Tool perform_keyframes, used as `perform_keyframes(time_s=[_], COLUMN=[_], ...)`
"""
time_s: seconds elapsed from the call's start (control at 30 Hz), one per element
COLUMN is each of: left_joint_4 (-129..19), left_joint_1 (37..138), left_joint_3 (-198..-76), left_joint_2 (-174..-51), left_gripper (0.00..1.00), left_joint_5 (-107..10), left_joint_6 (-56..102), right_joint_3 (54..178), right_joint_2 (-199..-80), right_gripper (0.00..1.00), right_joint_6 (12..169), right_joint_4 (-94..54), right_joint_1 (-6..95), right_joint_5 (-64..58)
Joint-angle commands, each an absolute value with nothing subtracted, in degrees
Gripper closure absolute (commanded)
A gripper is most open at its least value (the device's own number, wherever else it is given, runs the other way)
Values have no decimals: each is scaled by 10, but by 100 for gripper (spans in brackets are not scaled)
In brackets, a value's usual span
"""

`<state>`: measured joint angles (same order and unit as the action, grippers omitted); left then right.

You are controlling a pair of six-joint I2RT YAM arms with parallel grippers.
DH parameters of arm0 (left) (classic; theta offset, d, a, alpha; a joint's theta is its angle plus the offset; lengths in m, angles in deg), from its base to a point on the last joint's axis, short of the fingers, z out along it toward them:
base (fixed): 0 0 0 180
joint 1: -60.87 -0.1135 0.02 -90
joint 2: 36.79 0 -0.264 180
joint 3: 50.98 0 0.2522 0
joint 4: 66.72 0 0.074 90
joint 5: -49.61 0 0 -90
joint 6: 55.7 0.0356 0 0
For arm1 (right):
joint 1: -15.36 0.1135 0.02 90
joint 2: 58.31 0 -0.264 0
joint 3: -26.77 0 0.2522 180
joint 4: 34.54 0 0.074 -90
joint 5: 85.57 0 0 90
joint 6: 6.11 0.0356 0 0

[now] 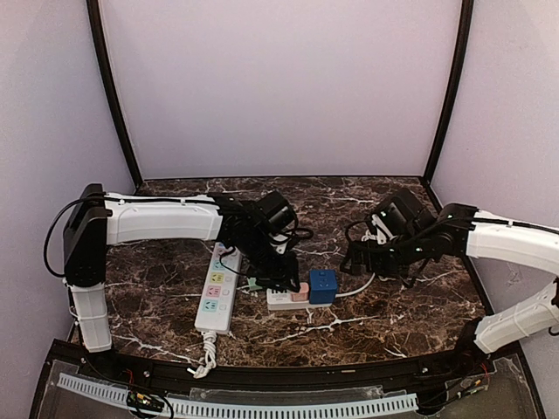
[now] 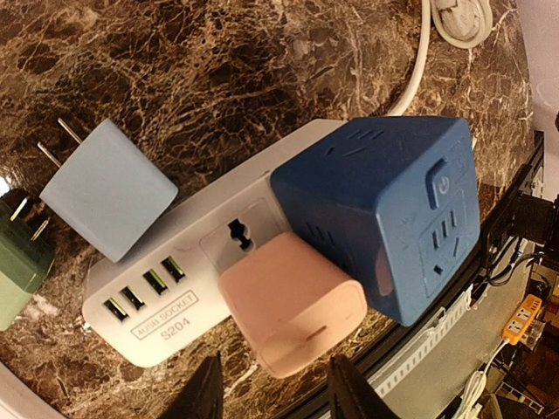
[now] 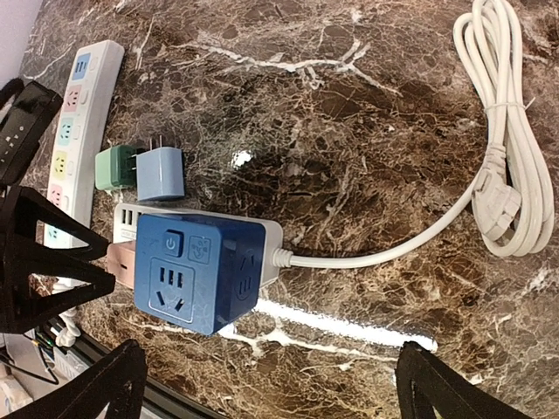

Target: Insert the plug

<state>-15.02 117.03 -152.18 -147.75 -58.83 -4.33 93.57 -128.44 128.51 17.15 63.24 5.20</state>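
Observation:
A pink plug point(image 2: 293, 301) stands on the white socket block point(image 2: 148, 305), pressed against the blue cube socket point(image 2: 384, 218) beside a bare universal outlet. How deep the pink plug sits is hidden. My left gripper point(image 2: 275, 384) has its dark fingers either side of the plug's outer end. In the right wrist view those fingers converge onto the pink plug point(image 3: 122, 262). My right gripper point(image 3: 266, 384) hovers wide open over the marble, to the right of the blue cube point(image 3: 196, 271), holding nothing. From above, the left gripper point(image 1: 281, 278) is at the block point(image 1: 279, 301) and the right gripper point(image 1: 358, 257) stands apart.
A light blue plug point(image 2: 109, 188) and a green plug point(image 2: 22, 253) lie loose just behind the block. A long white power strip point(image 1: 216, 292) lies to the left. The block's white cable ends in a coil point(image 3: 507, 131) at the right. The table's front edge runs close below.

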Motion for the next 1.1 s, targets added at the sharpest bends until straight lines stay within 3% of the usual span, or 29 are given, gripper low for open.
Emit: perform_keyframes(time_s=[0.0, 0.5, 0.7, 1.07], left_joint_4=[-159, -169, -166, -138], left_joint_1=[1172, 1172, 1172, 1178], left_joint_3=[-1513, -1518, -1517, -1527], left_joint_2=[-1483, -1501, -1515, -1544], left_gripper=[60, 67, 77, 78], left_joint_5=[-583, -578, -588, -560], left_joint_6=[-51, -54, -54, -56], right_joint_3=[917, 875, 874, 881], right_joint_2=[-1264, -1220, -1225, -1243], right_gripper=[1, 1, 1, 1], right_joint_6=[1303, 1333, 1332, 1320], right_joint_4=[156, 154, 154, 153], right_joint_1=[628, 627, 627, 628], right_joint_5=[47, 46, 48, 47])
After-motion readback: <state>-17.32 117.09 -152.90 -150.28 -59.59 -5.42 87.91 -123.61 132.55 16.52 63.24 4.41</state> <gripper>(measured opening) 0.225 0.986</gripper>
